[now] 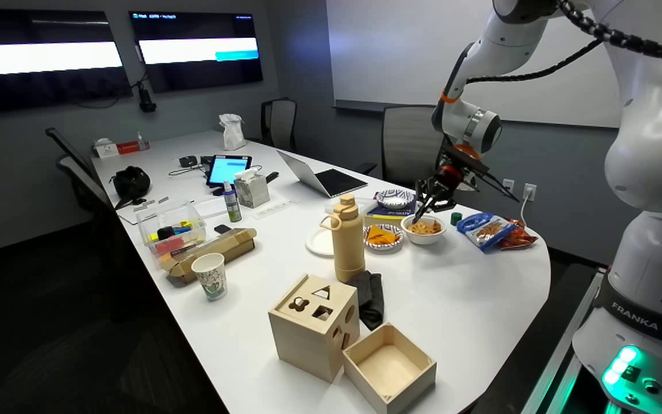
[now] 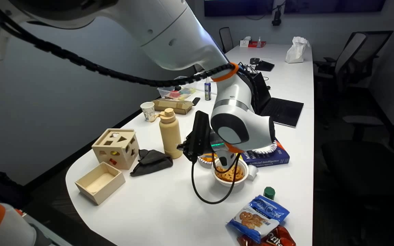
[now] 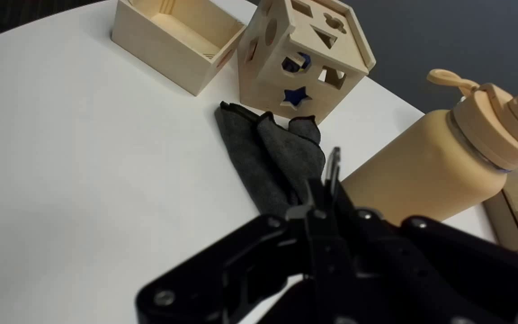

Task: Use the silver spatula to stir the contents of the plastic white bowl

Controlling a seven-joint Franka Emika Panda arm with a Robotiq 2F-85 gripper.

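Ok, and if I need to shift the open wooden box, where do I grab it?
I'd pinch the open wooden box by its wall farthest from the shape-sorter cube, coming straight down to straddle it. The box sits with its open side up and its walls look thin and straight; the cube crowds the opposite end.

In the wrist view, the gripper (image 3: pixel 326 198), blurred, is cut off by the lower edge and hides part of the cloth (image 3: pixel 259 166); the spatula (image 3: pixel 333 167) in its grip is blurred and partly hidden. In an exterior view, the lower edge cuts off a red bag (image 2: pixel 278 235).
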